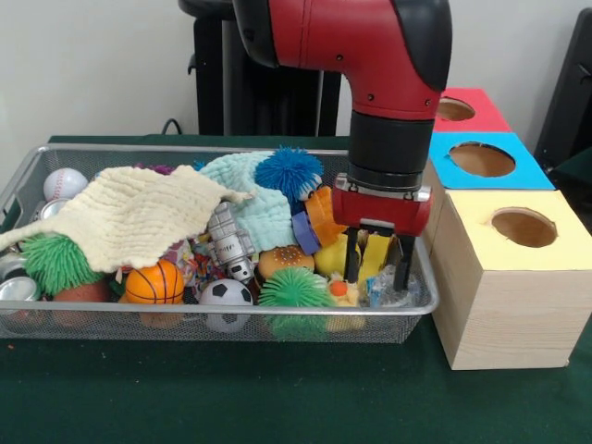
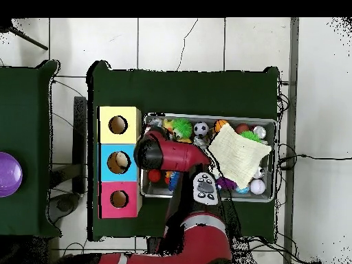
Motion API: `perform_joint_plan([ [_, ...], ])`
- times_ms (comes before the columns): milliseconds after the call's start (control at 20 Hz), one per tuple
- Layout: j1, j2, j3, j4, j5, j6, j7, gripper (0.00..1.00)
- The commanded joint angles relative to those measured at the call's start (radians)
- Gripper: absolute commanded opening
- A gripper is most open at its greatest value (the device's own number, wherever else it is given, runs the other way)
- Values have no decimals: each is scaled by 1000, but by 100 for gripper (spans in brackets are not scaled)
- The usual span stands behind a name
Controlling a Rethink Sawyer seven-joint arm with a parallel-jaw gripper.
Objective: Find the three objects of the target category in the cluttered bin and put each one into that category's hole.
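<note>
I am seeing the two black fingers (image 1: pixel 404 263) of the gripper (image 1: pixel 378 268) standing apart, released, with nothing clamped between them. They are reaching down into the right end of the silver wire mesh bin (image 1: pixel 231 326), and behind the gap a yellow flat-sided object (image 1: pixel 373 254) is showing. Just below the fingers a crumpled clear plastic wrapper (image 1: pixel 387 291) is lying, and a small orange ball (image 1: pixel 339 288) is sitting beside the left finger.

The red and black arm (image 1: pixel 388 65) is coming down from above, its last link slightly tilted, its red wrist plate just above the bin's rim.

Around it, the bin is full: a green spiky rubber ball (image 1: pixel 296 290), a small hamburger toy (image 1: pixel 282 262), a black and white mini soccer ball (image 1: pixel 226 294), an orange mini basketball (image 1: pixel 154 283), a silver robot figure (image 1: pixel 229 240), a blue spiky ball (image 1: pixel 289 172), a white baseball (image 1: pixel 64 183) and a cream knitted cloth (image 1: pixel 129 217) spread over the left part.

To the right of the bin three wooden boxes are standing in a row, each with a round hole: the yellow-topped box (image 1: pixel 518 231) nearest, then the blue-topped box (image 1: pixel 481 159), then the red-topped box (image 1: pixel 462 109).

From the overhead view I cannot see the fingers, because the arm is covering them. That view is showing instead the green table cover (image 2: pixel 185 89) and a purple round object (image 2: pixel 9 173) on a second table at the side.
</note>
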Motion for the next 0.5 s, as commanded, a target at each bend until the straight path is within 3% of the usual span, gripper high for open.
perform_joint_plan([
  [50, 6, 1, 162, 33, 35, -66, 192, 100],
  [500, 27, 70, 161, -14, 51, -110, 195, 100],
])
